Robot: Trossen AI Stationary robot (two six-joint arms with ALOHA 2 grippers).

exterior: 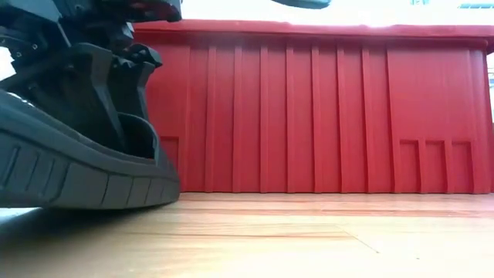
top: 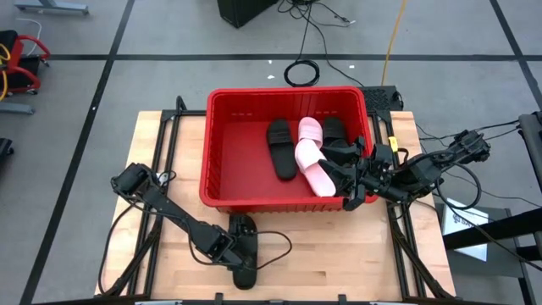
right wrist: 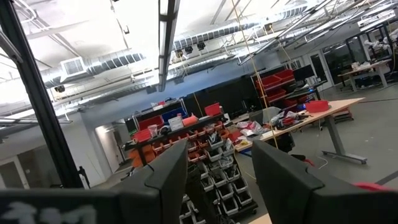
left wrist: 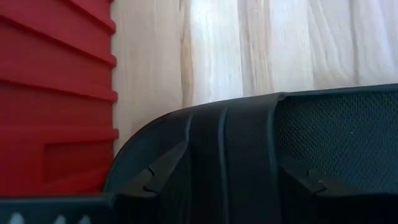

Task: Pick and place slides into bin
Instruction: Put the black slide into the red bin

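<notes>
L gripper (top: pixel 240 251) clamps black slide (top: pixel 246 263) on wood table (top: pixel 339 254), near side of red bin (top: pixel 279 199); R gripper (top: pixel 356 174) spread (holds nothing) at bin's right rim.

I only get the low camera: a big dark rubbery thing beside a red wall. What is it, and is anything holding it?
Observer: It's a black slide lying on the table in front of the bin. From above, the left gripper is down on it.
Operator: Is anything inside that red box?
Observer: Yes. Two pale pink slides and at least two black ones lie toward its right side.
Operator: And the other arm?
Observer: The right gripper is over the bin's near right corner. It is open, and its wrist camera shows nothing between the fingers.
</notes>
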